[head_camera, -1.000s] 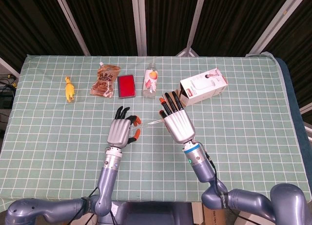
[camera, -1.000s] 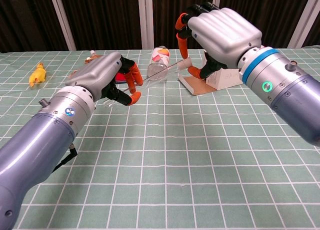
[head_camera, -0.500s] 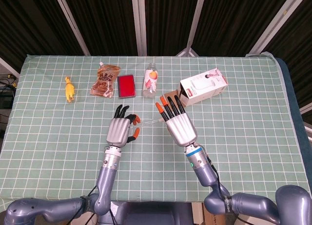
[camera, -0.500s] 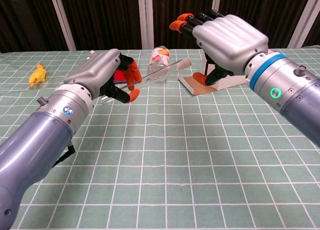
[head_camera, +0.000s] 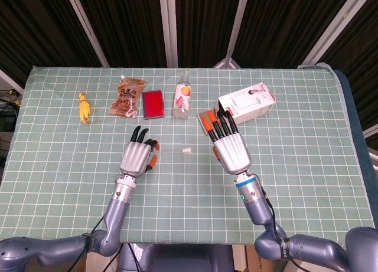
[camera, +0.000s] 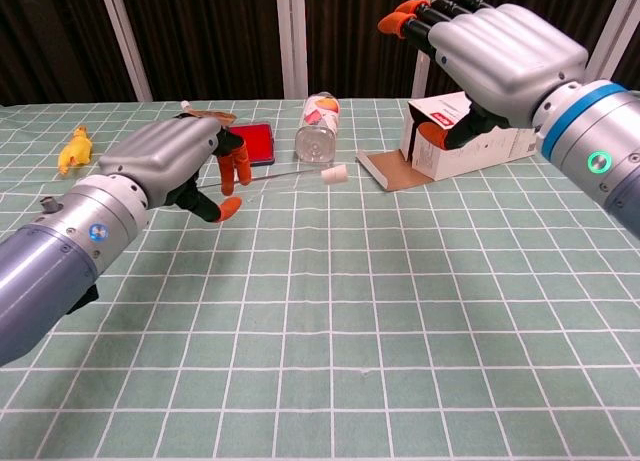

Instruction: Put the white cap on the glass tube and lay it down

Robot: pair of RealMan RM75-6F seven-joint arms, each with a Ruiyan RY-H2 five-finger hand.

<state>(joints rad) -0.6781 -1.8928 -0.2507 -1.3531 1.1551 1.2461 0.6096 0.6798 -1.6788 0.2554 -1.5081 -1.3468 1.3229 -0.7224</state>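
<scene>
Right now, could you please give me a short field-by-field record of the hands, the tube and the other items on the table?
Glass tube: held above the cloth by the left hand, white cap on its right end
Left hand: at the tube's bare end, holding the tube
Right hand: raised, fingers spread, holding nothing
Table: green checked cloth
Back row: yellow toy, snack pouch, red case, clear bottle, white box with its flap open
</scene>
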